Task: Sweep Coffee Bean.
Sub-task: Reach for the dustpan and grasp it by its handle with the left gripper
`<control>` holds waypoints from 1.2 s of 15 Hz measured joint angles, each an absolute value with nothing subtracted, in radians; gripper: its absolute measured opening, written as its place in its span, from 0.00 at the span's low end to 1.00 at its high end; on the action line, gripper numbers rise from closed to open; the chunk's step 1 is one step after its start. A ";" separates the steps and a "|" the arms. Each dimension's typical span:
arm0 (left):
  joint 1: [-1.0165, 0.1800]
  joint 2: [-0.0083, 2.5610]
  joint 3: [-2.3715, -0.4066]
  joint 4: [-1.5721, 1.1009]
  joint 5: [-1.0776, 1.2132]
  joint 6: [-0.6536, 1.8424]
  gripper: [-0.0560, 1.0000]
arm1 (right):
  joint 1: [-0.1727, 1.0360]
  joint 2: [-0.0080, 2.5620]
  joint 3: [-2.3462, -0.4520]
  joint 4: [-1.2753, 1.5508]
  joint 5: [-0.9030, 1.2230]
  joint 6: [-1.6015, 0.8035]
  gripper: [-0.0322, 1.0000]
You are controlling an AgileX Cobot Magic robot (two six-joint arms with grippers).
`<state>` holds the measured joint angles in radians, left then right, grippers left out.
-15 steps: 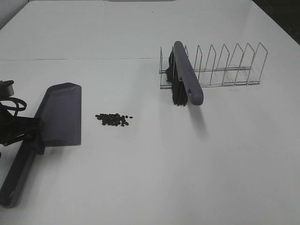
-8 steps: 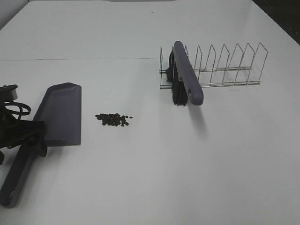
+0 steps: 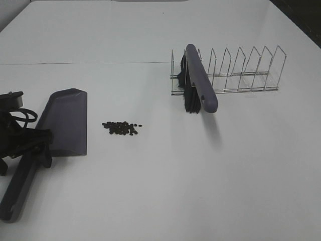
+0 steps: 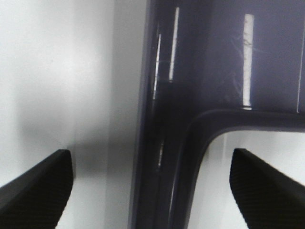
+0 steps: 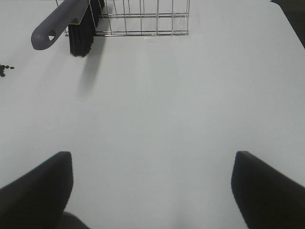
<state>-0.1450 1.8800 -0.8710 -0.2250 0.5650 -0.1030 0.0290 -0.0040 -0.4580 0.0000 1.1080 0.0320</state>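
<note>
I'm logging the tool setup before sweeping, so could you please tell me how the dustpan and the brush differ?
The dustpan lies flat on the table, while the brush leans in the wire rack, bristles down. The dustpan's handle sits between the fingers of the open left gripper; no gripper is at the brush. The dustpan lies beside the coffee beans; the brush is farther off. Both are grey-purple.

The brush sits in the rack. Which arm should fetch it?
Right, probably. The brush leans in the wire rack on the right side, and the right gripper is open and empty, facing it. The left gripper is open astride the handle of the dustpan.
</note>
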 joint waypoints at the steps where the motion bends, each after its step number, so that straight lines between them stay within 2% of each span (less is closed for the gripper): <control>1: -0.145 1.880 -0.871 -0.219 0.567 -0.103 0.82 | 0.029 -0.004 -0.458 0.000 1.108 0.032 0.77; 13: -0.147 1.880 -0.919 -0.201 0.623 -0.105 0.81 | 0.029 -0.004 -0.458 0.000 1.108 0.032 0.77; 18: -0.226 1.948 -0.979 -0.099 0.704 -0.226 0.81 | 0.029 -0.004 -0.458 0.000 1.108 0.032 0.76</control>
<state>-0.2260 1.9480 -0.9790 -0.0990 0.7040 -0.2260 0.0290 -0.0040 -0.4580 0.0000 1.1080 0.0320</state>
